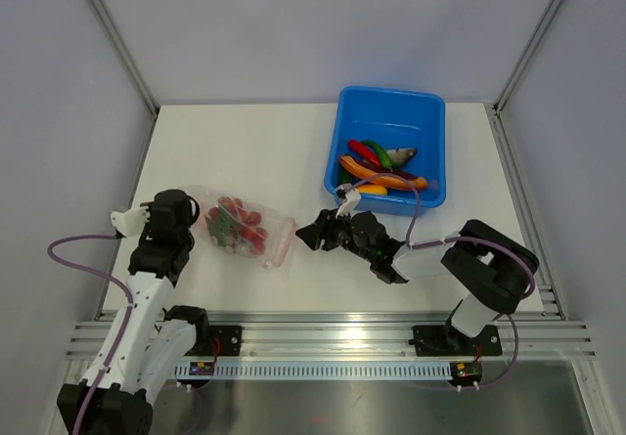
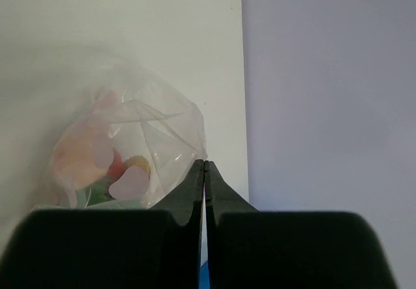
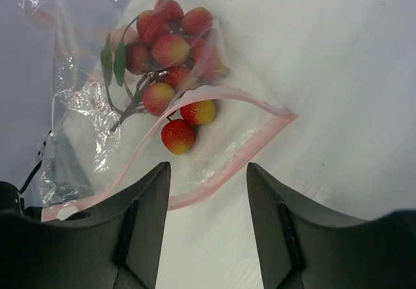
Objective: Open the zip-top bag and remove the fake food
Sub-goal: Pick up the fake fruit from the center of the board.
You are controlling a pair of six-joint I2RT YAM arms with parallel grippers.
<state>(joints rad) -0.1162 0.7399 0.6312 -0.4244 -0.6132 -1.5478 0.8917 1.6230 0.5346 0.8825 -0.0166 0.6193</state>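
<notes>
At the lower left of the top view, the zip-top bag (image 1: 245,228) lies on the white table (image 1: 245,147) between the two arms, with its pink zipper strip (image 3: 214,180) at its right end. The left gripper (image 2: 205,171) has its fingers pressed flat together at the bag's left end. From the left wrist view it seems to nip a fold of the clear film, though the contact is hard to make out. The right gripper (image 3: 208,191) stands spread just right of the bag, its fingers both short of the zipper strip and not touching it. Inside the bag sits the fake food (image 3: 170,49), a bunch of red berries with green leaves. More toy pieces (image 1: 381,166) lie in the blue tub (image 1: 391,94) at the upper right.
</notes>
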